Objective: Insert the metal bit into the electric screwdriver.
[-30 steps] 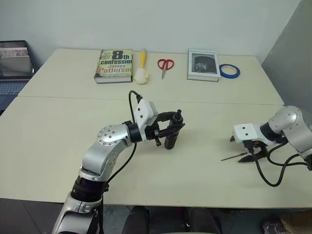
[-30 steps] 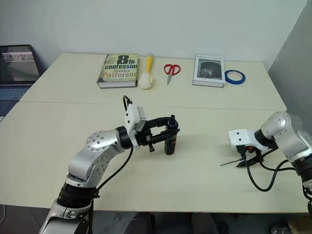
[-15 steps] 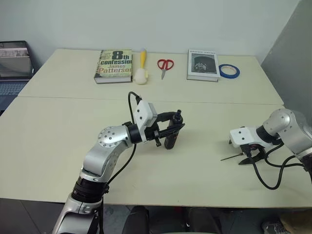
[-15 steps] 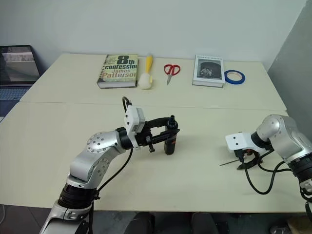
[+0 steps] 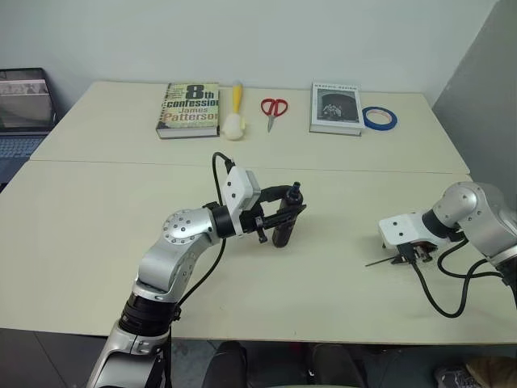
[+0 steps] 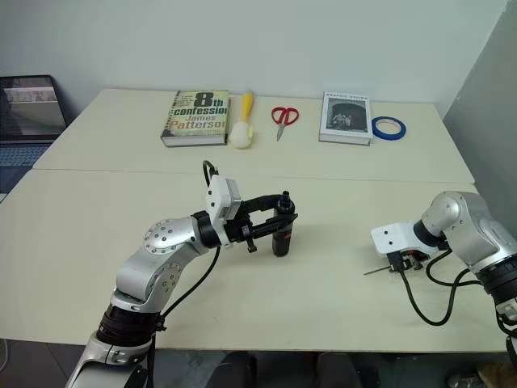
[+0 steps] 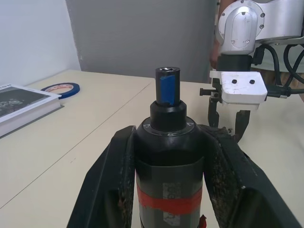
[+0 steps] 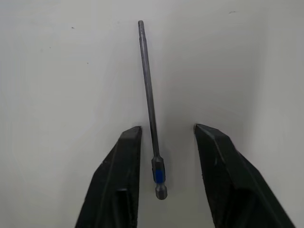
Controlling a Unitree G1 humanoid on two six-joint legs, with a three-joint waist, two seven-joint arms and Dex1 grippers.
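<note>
- Grey metal bit (image 8: 150, 102) lies flat on my counter (image 5: 339, 275), between my right pincer's (image 8: 164, 142) part-open fingers, running lengthwise with them.
- Left pincer (image 7: 168, 156) grips the electric screwdriver (image 7: 168, 142).

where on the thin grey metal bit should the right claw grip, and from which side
Grip the thin grey metal bit on its thicker blue-banded end, from straight above. It lies flat on the cream table, so only a downward approach fits fingers either side. The right claw straddles it there, not touching.
</note>
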